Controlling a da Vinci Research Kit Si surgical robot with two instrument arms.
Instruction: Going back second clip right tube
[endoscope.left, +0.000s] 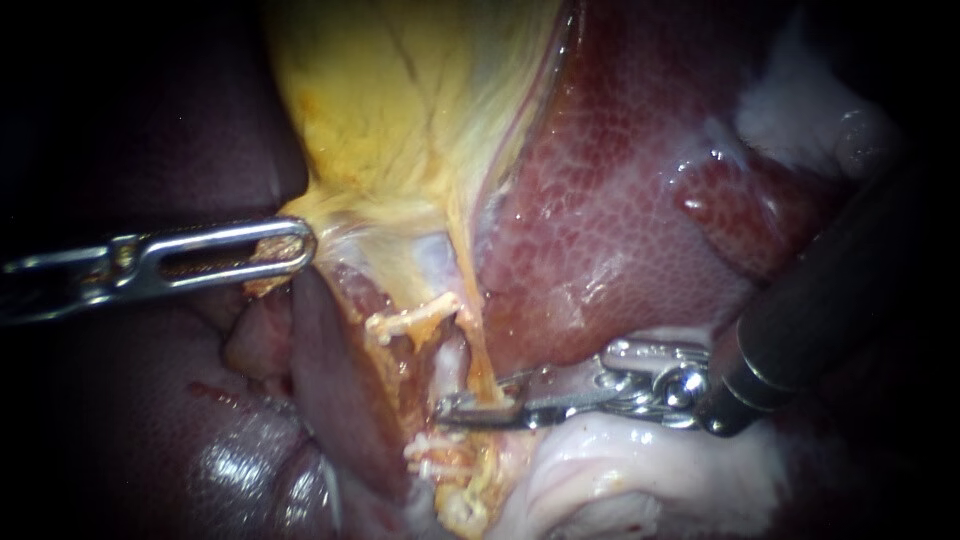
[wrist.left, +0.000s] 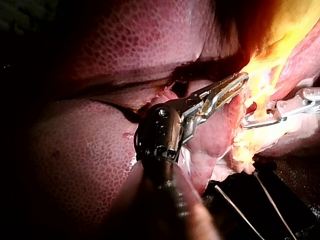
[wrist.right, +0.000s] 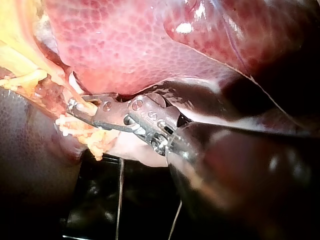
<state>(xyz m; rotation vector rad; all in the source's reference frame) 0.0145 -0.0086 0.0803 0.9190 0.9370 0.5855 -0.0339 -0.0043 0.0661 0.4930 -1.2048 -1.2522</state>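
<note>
My left instrument comes in from 9 o'clock. Its hand is clenched on the yellow lower edge of the gallbladder, one slotted jaw on each side of the fold, and tissue shows through the slot. The left wrist view agrees: the toothed jaws bite the yellow edge at their tips.

My right instrument enters from 3 o'clock, its dark shaft crossing the liver. Its hand is nearly closed. A narrow gap shows between the two thin jaws, and the tube lies in that gap, just below centre towards 6 o'clock. The tube runs down from the gallbladder's neck through ragged yellow fat. That fat crowds the jaw tips on both sides, so I cannot tell whether a clip sits on the tube.

The liver lobe bulges at 2 o'clock of the hand and hangs close over its hinge. Pale glistening tissue lies under the shaft at 5 o'clock. A dark red lobe stands between the two hands, at 8 o'clock of the tube.
</note>
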